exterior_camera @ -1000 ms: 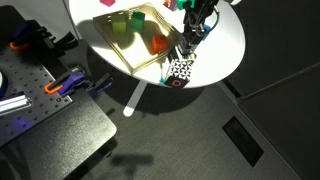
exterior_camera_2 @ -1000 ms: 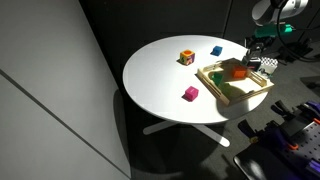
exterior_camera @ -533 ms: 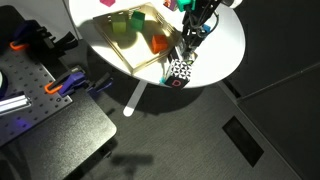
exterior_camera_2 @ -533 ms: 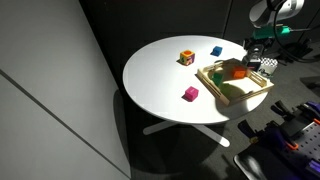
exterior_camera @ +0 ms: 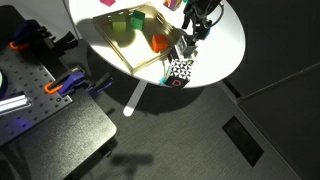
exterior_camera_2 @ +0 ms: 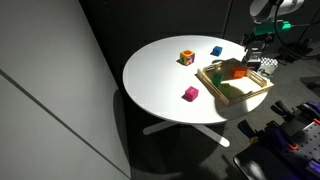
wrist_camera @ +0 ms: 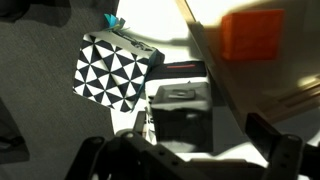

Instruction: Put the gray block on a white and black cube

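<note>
Our open hand (wrist_camera: 190,150) hangs right above the gray block (wrist_camera: 185,108), which sits on a white and black cube (wrist_camera: 112,70)

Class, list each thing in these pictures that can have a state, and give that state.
gripper: fingers open, holding nothing.
gray block: free between the fingers, on a white and black cube.
white and black cube: gray block on top.
orange block: lying in the wooden tray.
</note>
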{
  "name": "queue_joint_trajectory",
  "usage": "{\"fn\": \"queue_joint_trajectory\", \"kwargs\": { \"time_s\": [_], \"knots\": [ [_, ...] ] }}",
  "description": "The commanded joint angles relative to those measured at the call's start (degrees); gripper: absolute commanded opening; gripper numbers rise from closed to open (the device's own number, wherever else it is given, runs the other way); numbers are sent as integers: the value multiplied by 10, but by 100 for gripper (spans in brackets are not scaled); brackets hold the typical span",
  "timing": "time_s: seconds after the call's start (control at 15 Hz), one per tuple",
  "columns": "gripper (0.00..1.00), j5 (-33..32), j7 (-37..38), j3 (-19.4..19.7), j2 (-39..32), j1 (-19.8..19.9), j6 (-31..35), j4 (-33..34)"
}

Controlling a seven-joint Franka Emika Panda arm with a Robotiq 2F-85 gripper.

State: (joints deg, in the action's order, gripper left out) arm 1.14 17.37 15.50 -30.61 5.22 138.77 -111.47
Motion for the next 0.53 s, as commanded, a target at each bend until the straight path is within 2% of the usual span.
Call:
{"fn": "queue_joint_trajectory", "kwargs": {
  "time_s": [0.0,0.47],
  "knots": [
    [100,-5,-36,-21,45,12,-20,-20],
    [100,-18,-120,-49,108,7,-56,-66]
  ]
}}
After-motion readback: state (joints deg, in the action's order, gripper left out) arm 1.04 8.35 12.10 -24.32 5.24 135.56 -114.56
